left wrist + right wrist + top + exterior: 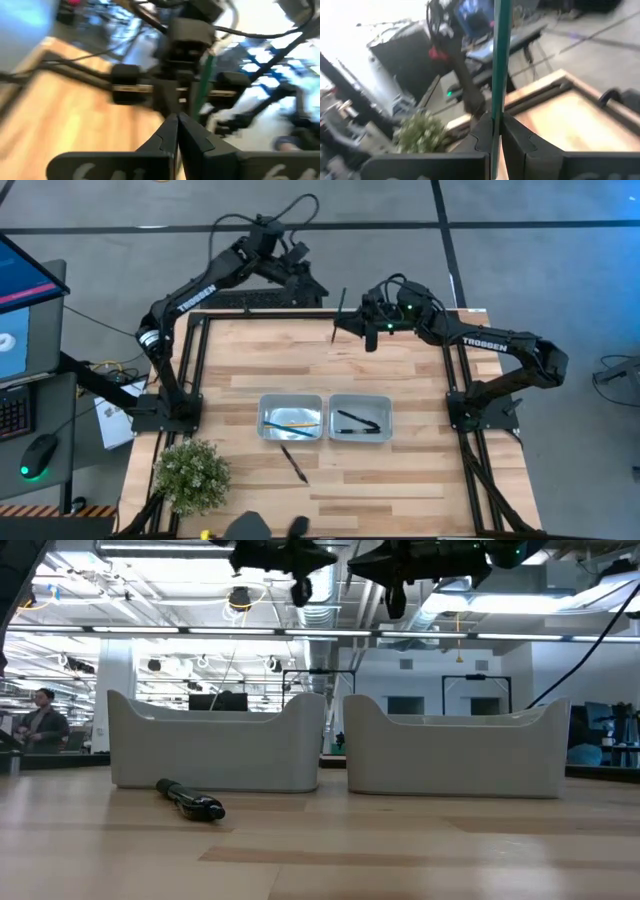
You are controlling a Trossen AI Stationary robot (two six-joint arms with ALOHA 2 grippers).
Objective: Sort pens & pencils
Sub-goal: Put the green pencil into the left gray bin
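Note:
My right gripper (343, 328) hovers over the table's far middle, shut on a dull greenish-dark pencil (339, 312). My left gripper (316, 286) is shut on nothing beyond the far edge, close to the right one. The left grey tray (291, 432) holds a yellow pencil (297, 424) and a light blue one (283, 420). The right grey tray (360, 402) holds black pens (358, 420). One more black pen (294, 463) lies flat on the wood in front of the left tray, and also shows in the low view (190, 800). My right gripper pinches the greenish pencil's shaft (497, 107) between its two fingers (485, 132), which lie across the stick. The pencil sticks out past the fingers on both sides. It is lifted clear of the table.
A small green plant (190, 470) stands at the near left corner. The two trays sit side by side near the table's middle (215, 740) (455, 745). Bare wood lies between the trays and the far edge. A monitor, keyboard and mouse sit left of the table.

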